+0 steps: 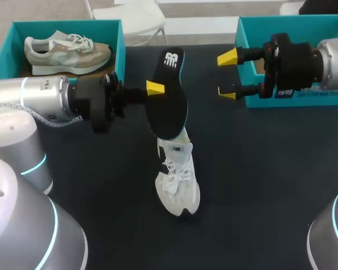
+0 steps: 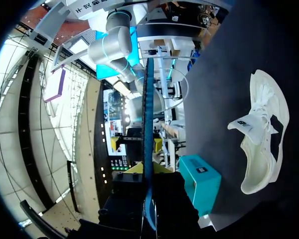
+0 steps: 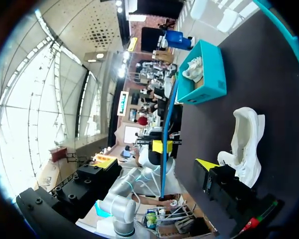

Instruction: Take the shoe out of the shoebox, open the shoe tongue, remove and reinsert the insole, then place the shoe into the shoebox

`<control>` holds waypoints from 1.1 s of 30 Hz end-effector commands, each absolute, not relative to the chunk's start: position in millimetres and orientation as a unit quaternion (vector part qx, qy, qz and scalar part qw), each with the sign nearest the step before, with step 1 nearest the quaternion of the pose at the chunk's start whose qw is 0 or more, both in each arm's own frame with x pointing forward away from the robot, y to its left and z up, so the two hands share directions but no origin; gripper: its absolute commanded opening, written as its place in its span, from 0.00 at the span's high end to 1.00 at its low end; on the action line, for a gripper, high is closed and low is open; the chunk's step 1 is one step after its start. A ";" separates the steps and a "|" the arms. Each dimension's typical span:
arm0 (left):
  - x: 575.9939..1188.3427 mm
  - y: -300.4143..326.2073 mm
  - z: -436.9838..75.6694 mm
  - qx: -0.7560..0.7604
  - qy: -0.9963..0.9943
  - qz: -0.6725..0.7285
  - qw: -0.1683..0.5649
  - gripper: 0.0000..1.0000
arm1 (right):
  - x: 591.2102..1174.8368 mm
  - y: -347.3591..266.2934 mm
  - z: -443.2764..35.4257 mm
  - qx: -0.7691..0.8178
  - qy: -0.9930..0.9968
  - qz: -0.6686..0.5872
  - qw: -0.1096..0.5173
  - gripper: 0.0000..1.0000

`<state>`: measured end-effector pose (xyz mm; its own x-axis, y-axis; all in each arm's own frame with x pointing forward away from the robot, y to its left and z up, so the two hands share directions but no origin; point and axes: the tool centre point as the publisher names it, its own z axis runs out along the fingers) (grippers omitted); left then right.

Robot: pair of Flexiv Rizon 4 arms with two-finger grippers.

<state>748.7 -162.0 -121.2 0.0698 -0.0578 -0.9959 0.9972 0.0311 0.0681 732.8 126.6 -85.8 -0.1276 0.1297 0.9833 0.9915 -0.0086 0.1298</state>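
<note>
Left pincer (image 1: 156, 89) clamping level insole (image 1: 169, 109), white shoe (image 1: 178, 185) beneath it

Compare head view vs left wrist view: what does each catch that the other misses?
Head only: the left shoebox with a beige shoe inside, and the right tool, open.
Left wrist only: the white shoe's mouth with the tongue lifted; in the head view the insole covers it.
Both: the insole clamped in the left tool, face-on from the head, edge-on from the wrist; the white shoe on the table; the right shoebox.
</note>
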 end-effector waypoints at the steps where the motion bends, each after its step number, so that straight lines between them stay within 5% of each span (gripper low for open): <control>1: 747.8 -161.4 -121.7 0.495 0.474 -0.489 0.540 1.00 | 732.8 127.9 -86.1 -0.503 -0.558 -0.502 0.429 0.00; 6: 747.8 -161.4 -121.7 0.495 0.474 -0.489 0.540 1.00 | 732.8 127.9 -86.1 -0.503 -0.558 -0.502 0.429 0.00; 11: 746.9 -155.6 -120.8 0.372 0.594 -0.555 0.448 1.00 | 732.8 127.9 -86.1 -0.503 -0.558 -0.502 0.429 0.00; 25: 738.4 -147.3 -125.9 0.107 0.748 -0.650 0.084 1.00 | 732.8 127.9 -86.1 -0.503 -0.558 -0.502 0.429 0.00; 33: 739.0 -147.7 -126.9 0.103 0.740 -0.659 0.082 1.00 | 732.8 127.9 -86.1 -0.503 -0.558 -0.502 0.429 0.00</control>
<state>736.7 -147.9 -130.4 -0.6956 -0.0200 -0.7181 0.7141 0.0898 -0.6942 732.9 126.9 -85.7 -0.1276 0.1305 0.9832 0.9915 -0.0079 0.1297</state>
